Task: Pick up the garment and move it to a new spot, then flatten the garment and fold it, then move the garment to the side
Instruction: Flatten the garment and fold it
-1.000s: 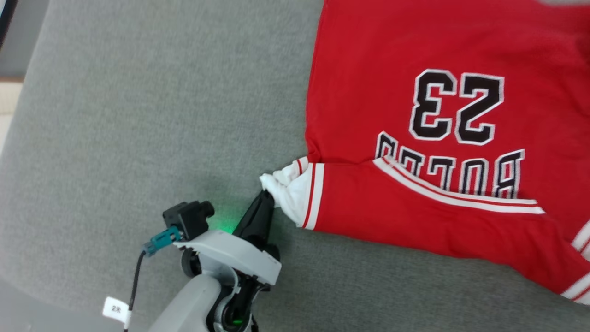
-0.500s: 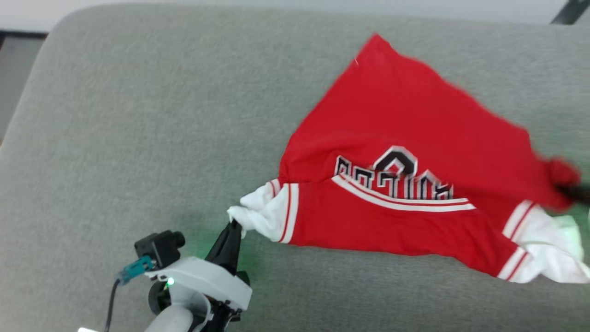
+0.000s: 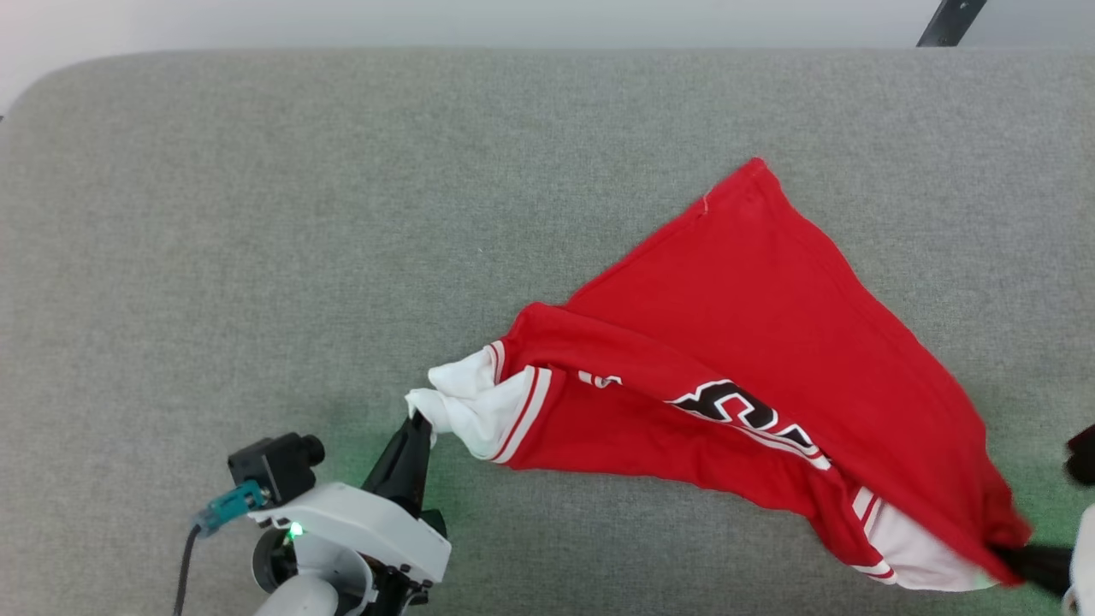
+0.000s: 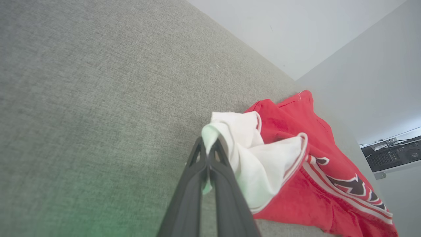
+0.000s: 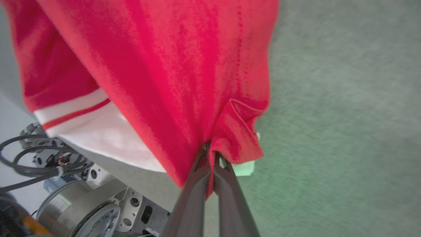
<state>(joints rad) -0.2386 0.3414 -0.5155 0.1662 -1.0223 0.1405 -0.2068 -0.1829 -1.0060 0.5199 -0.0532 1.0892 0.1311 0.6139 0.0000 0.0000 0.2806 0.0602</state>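
The garment point(image 3: 753, 359), a red T-shirt with white sleeves and black-and-white lettering, lies bunched and partly lifted across the right half of the grey padded surface point(image 3: 299, 214). At the lower left my left gripper point(image 3: 417, 421) is shut on the tip of a white sleeve point(image 4: 250, 164). My right gripper point(image 3: 1009, 552) at the lower right edge is shut on a fold of red cloth point(image 5: 230, 131) near the other sleeve point(image 3: 911, 552). In the right wrist view the garment point(image 5: 164, 65) hangs up from the gripper point(image 5: 209, 151). The lettering is partly folded under.
The grey surface ends at a rounded far edge point(image 3: 513, 51) against a pale wall. In the right wrist view the near edge of the surface, cables point(image 5: 29, 158) and the robot's base point(image 5: 82, 210) lie at the lower left. Open grey surface stretches to the left.
The camera has tilted up. My right gripper has drawn the garment toward me and it has bunched up, its chest lettering folding under. The right gripper's hold has come lower at the right edge.
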